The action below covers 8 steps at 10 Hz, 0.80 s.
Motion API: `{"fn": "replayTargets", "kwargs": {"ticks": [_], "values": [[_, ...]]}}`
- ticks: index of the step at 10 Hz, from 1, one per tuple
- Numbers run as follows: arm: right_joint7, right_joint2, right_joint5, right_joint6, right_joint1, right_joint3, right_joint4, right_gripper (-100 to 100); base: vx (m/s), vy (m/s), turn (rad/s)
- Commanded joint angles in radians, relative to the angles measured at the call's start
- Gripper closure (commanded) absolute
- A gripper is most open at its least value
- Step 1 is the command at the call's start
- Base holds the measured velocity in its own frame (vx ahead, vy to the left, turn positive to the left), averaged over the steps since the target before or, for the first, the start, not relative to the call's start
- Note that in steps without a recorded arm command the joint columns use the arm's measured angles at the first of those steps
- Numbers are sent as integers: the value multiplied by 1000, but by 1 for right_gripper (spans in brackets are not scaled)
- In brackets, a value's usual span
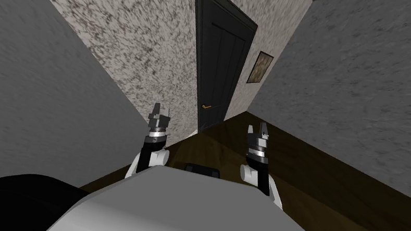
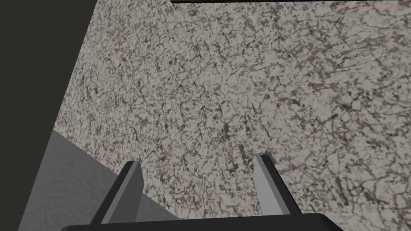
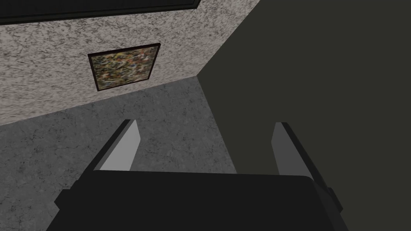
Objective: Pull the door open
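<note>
**Shut black door at the end of a narrow corridor, both end effectors open and well short of it**

Head view: a corridor with a dark brown wooden plank floor (image 1: 343, 199) runs ahead between two plain grey walls, one on the left (image 1: 23, 63) and one on the right (image 1: 388, 90). A beige wall mottled with brown speckles (image 1: 124, 28) closes the far end. In it is one black panelled door (image 1: 220, 55), sitting flush in its black frame. It carries one small orange-brass lever handle (image 1: 207, 107) low on the edge nearer the left grey wall. One dark-framed picture with a mottled brown image (image 1: 260, 68) hangs on the same speckled wall, just beside the door on the side away from the handle.

Two arms reach forward. The left end effector (image 1: 160, 109) is in front of the meeting of the left grey wall and the speckled wall. The right end effector (image 1: 257, 129) is over the floor. Both are well apart from the door and touch nothing. The handle lies beyond them, between the two.

Left wrist view: the left end effector (image 2: 197, 159) has its two light grey blade fingers (image 2: 128, 192) spread wide, with nothing between them.

Right wrist view: the right end effector (image 3: 205, 122) likewise has its two fingers (image 3: 120, 152) standing apart and holds nothing.
</note>
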Motion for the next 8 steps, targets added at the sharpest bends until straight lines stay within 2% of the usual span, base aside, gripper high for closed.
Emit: {"fn": "replayTargets", "kwargs": {"ticks": [1,7,8], "values": [[0,-7,-6,-7,-12,1,32,-100,73,-10,118],[6,-36,-33,-42,-70,9,190,-100,77,-20,145],[6,-36,-33,-42,-70,9,192,-100,54,-26,50]]}}
